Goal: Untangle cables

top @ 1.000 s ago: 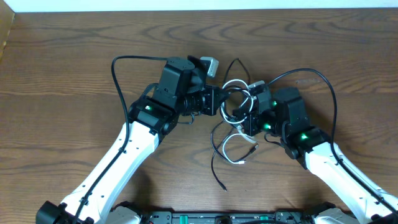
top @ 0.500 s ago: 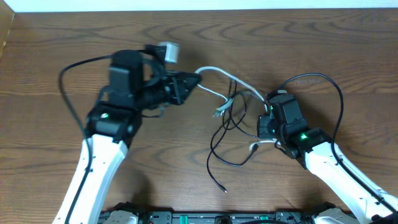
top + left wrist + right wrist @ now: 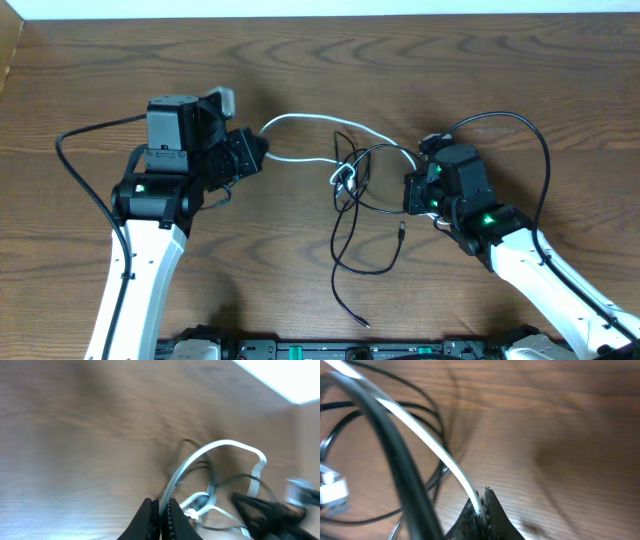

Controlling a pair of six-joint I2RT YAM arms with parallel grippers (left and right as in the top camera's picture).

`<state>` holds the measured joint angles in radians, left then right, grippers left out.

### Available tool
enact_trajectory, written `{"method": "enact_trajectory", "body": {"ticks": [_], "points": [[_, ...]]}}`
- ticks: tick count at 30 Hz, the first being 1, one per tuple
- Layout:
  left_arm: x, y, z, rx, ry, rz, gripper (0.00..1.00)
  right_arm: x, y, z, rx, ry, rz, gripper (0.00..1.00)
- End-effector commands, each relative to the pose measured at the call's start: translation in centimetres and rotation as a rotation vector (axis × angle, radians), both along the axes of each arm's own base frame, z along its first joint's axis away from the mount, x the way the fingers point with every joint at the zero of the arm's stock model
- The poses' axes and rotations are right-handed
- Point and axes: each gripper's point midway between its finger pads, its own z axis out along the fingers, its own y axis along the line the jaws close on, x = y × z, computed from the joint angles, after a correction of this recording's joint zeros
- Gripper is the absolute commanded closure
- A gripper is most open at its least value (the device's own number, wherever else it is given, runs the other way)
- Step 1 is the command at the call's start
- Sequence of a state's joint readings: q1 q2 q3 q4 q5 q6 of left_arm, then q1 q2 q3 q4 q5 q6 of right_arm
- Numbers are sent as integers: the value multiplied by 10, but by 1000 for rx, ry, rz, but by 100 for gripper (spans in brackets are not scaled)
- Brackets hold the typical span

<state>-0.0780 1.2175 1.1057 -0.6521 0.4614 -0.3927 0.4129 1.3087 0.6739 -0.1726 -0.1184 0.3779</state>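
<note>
A white cable (image 3: 310,122) stretches across the table between my two grippers, with a plug end hanging in the tangle (image 3: 343,178). My left gripper (image 3: 262,153) is shut on its left end; the left wrist view shows the jaws (image 3: 160,510) pinching the white cable (image 3: 200,455). My right gripper (image 3: 410,190) is shut on its right end; the right wrist view shows the jaws (image 3: 481,510) clamping the white cable (image 3: 427,442). Thin black cables (image 3: 355,245) loop under the white one and trail toward the front edge; they also show in the right wrist view (image 3: 395,465).
The thick black wires of the arms (image 3: 530,135) arc over each arm. The wooden table (image 3: 300,60) ends at a white wall along the far edge.
My left gripper has pulled left with the white cable, stretching it out. The right gripper stayed near its place, holding the other end. The black loops have spread out below.
</note>
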Motion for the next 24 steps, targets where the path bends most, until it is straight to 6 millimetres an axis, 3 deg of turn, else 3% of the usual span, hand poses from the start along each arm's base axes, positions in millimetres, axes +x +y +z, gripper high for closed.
{"method": "enact_trajectory", "body": {"ticks": [1,5,6,8,10,13,17,19,24], "points": [[3,33,-11,148,25,125,93,-2,2,-1,-11,-5,39,99],[-1,33,-14,150,47,122,93,2,-18,-6,-71,6,-80,99],[-2,33,-15,147,51,119,93,3,-23,-8,-83,11,-116,94],[-4,28,-14,126,56,101,93,5,-25,-7,-80,8,-138,65],[-6,19,-13,91,57,68,93,7,-3,4,8,-20,-45,34],[-8,8,-12,77,55,32,93,-5,43,29,164,-85,233,31],[-14,-32,5,-37,-3,-146,93,-18,74,58,318,-143,414,31],[-19,-65,28,-140,-94,-313,92,-21,81,68,356,-167,459,29],[-37,-116,84,-346,-291,-596,93,-22,81,68,360,-163,464,29]]}}
